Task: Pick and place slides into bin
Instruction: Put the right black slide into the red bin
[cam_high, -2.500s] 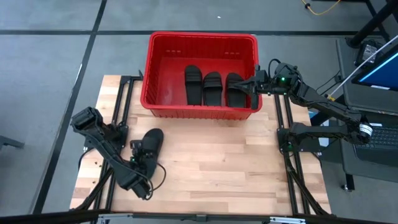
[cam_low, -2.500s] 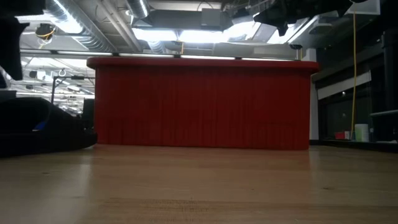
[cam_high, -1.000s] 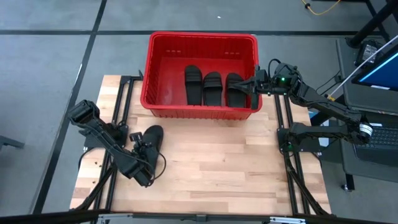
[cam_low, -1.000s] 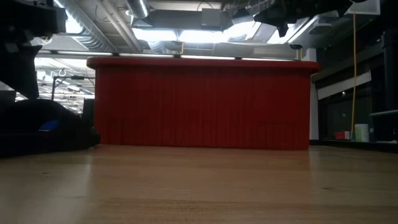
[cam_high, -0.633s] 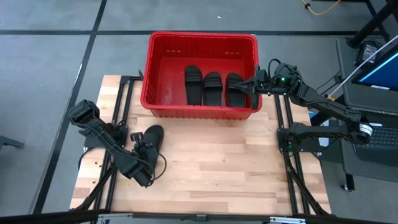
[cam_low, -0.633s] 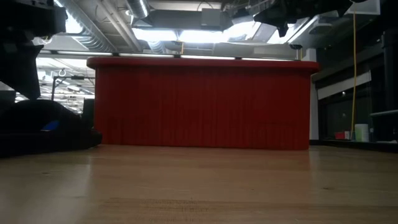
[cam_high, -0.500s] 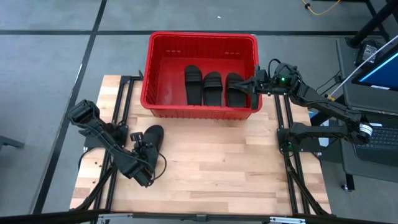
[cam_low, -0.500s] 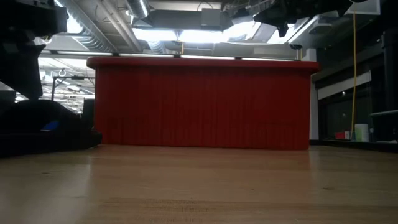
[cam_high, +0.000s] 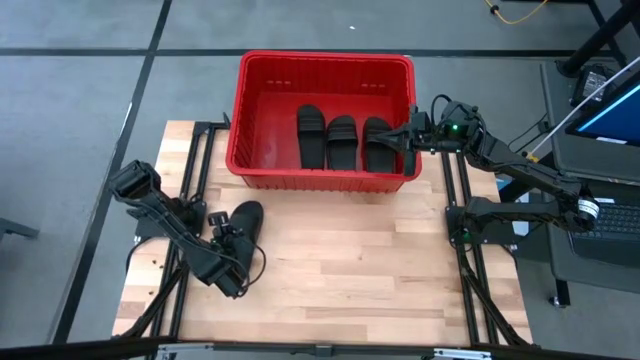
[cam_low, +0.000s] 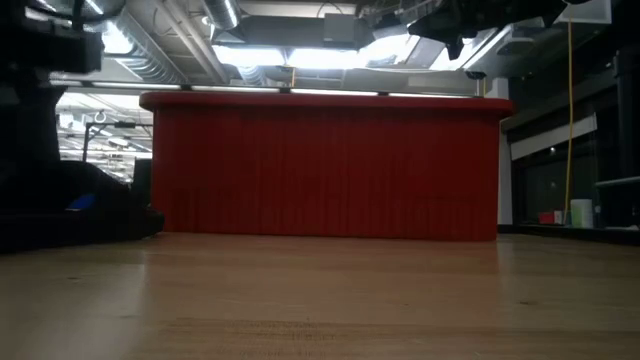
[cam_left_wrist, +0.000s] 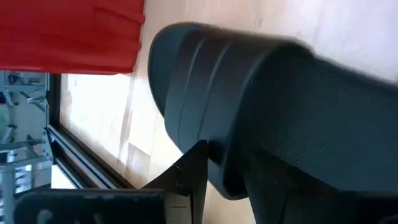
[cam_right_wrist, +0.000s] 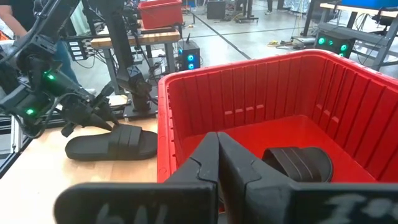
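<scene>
three black slides (cam_high: 343, 139) lie side by side inside the red bin (cam_high: 262, 160), which stands at the far edge of the wooden surface (cam_high: 380, 270). the fourth slide (cam_high: 243, 222) lies on the surface near the left edge, in front of the bin. the left tool (cam_high: 226, 240) is down at this slide's middle, at the edge of its strap, touching it; whether it is clenched on it i cannot tell. the right tool (cam_high: 403, 139) hangs over the bin's right rim, fingers pressed together on nothing
</scene>
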